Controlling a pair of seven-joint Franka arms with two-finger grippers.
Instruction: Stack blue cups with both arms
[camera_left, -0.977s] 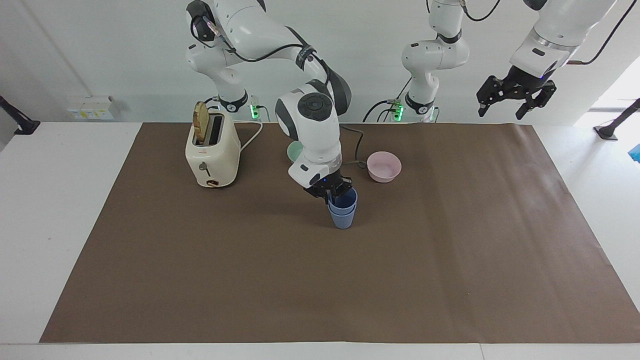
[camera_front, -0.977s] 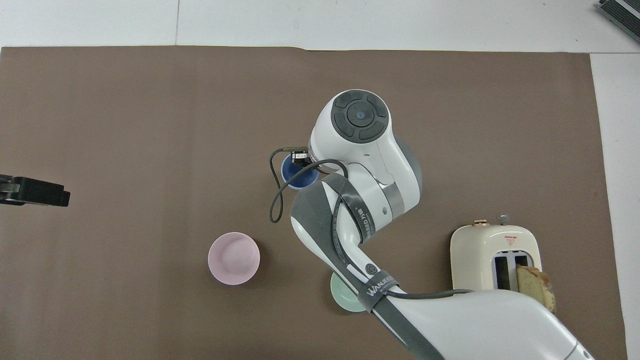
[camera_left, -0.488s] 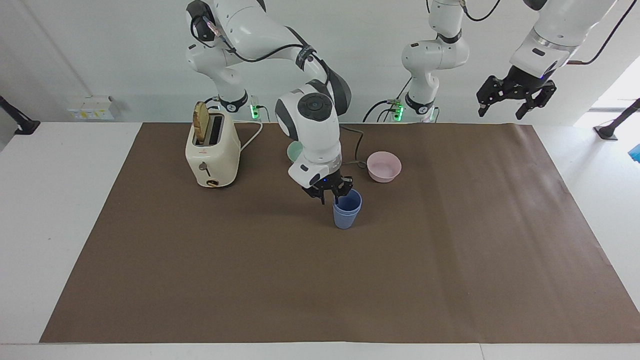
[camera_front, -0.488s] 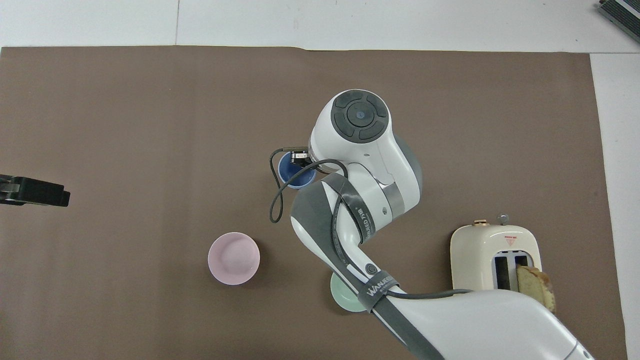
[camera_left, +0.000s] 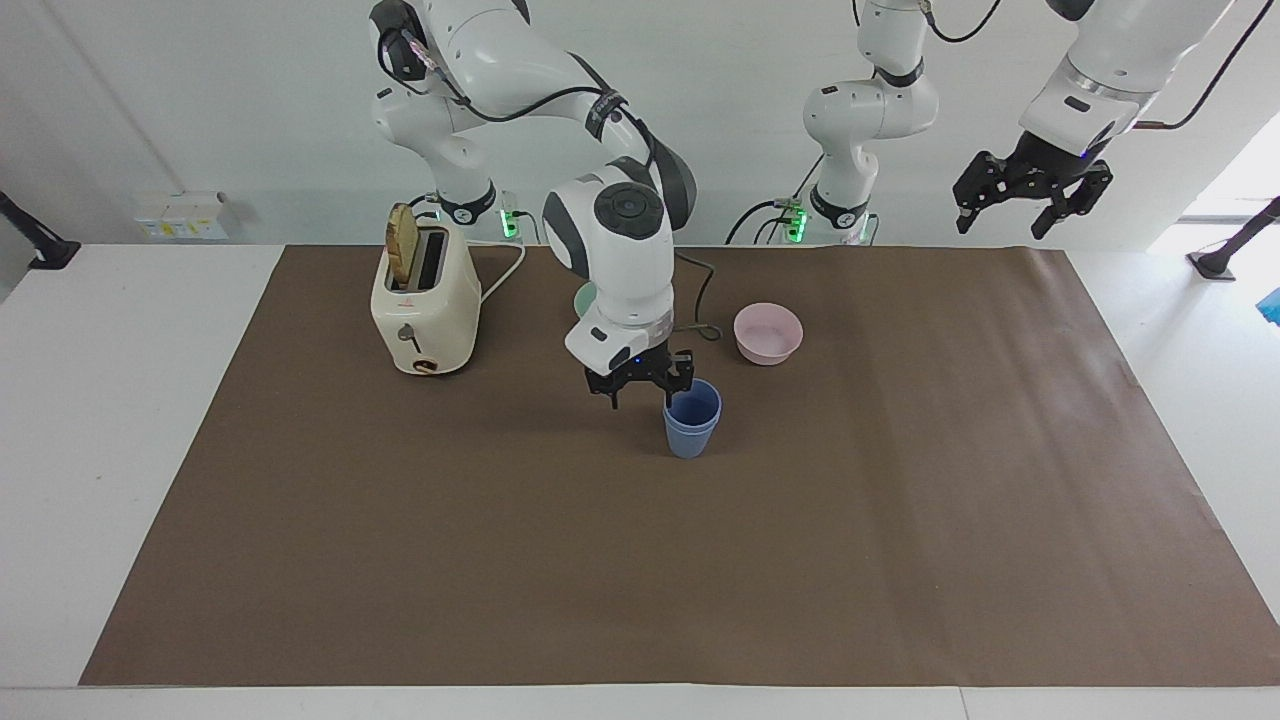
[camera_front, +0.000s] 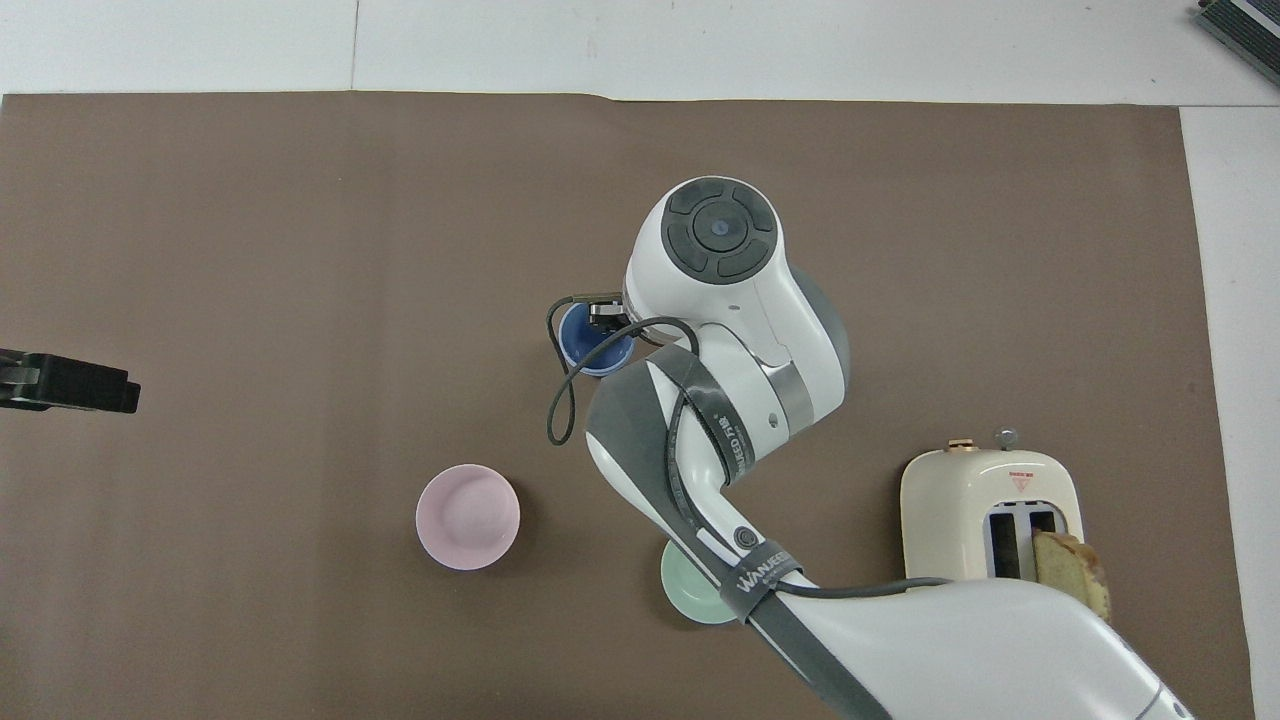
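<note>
The two blue cups (camera_left: 692, 421) stand nested, one inside the other, upright on the brown mat at mid-table; they also show in the overhead view (camera_front: 588, 340). My right gripper (camera_left: 640, 392) is open and empty. It hangs well above the mat beside the cups, toward the right arm's end, with one finger (camera_left: 670, 392) close to the rim of the top cup. In the overhead view its own wrist hides most of it. My left gripper (camera_left: 1001, 226) is open and empty, and waits high over the left arm's end of the table; it also shows in the overhead view (camera_front: 66, 383).
A cream toaster (camera_left: 425, 301) with a slice of bread stands toward the right arm's end. A pale pink bowl (camera_left: 768, 333) and a mint-green bowl (camera_left: 585, 298) sit nearer to the robots than the cups. The brown mat (camera_left: 900, 520) covers the table.
My right gripper has opened and let go of the upper cup, which has sunk into the lower one. The gripper has risen slightly and shifted off the cups. The left arm has not moved.
</note>
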